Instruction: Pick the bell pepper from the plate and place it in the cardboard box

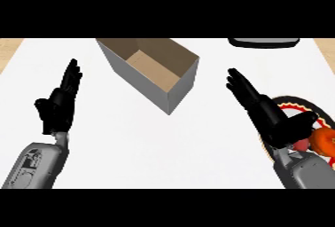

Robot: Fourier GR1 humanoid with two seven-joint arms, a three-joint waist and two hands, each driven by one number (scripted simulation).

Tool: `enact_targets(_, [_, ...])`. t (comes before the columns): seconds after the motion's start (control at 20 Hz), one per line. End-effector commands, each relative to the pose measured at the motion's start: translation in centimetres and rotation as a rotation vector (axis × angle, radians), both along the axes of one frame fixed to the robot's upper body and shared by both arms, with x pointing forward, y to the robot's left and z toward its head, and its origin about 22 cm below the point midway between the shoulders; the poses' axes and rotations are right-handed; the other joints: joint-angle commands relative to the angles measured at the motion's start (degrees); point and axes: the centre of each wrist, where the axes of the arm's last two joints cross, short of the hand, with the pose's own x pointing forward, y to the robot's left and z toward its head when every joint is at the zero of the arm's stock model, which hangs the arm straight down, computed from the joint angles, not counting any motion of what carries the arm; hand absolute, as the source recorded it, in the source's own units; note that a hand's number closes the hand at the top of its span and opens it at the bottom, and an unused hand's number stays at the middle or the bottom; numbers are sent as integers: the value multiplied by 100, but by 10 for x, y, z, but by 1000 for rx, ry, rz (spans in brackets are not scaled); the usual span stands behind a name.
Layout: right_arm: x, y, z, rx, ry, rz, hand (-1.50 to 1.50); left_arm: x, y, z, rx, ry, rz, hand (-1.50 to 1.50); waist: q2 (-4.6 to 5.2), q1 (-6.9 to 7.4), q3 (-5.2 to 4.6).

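An orange bell pepper (pixel 323 140) lies on a patterned plate (pixel 303 106) at the right edge, partly hidden behind my right hand. My right hand (pixel 268 114) is open, fingers straight and pointing up-left, just left of the pepper, its thumb close to it. The cardboard box (pixel 152 71) stands open at the upper middle, grey outside and brown inside. My left hand (pixel 59 103) is open with fingers up at the left, resting well away from the box.
A dark object with a grey rim (pixel 263 42) sits at the top right edge. The white counter (pixel 163 150) spreads between my two forearms. Wooden strips show at the far top corners.
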Motion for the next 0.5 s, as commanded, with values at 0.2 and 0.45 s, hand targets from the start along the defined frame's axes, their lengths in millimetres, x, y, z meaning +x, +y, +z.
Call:
enact_targets(0.2, [15, -88, 61, 81, -484, -373, -150, -32, 39, -26, 130, 142, 62, 0, -145, -75, 54])
enact_targets(0.45, [1, -141, 8, -119, -386, -937, -150, -52, 40, -46, 114, 215, 50, 0, -121, -131, 48])
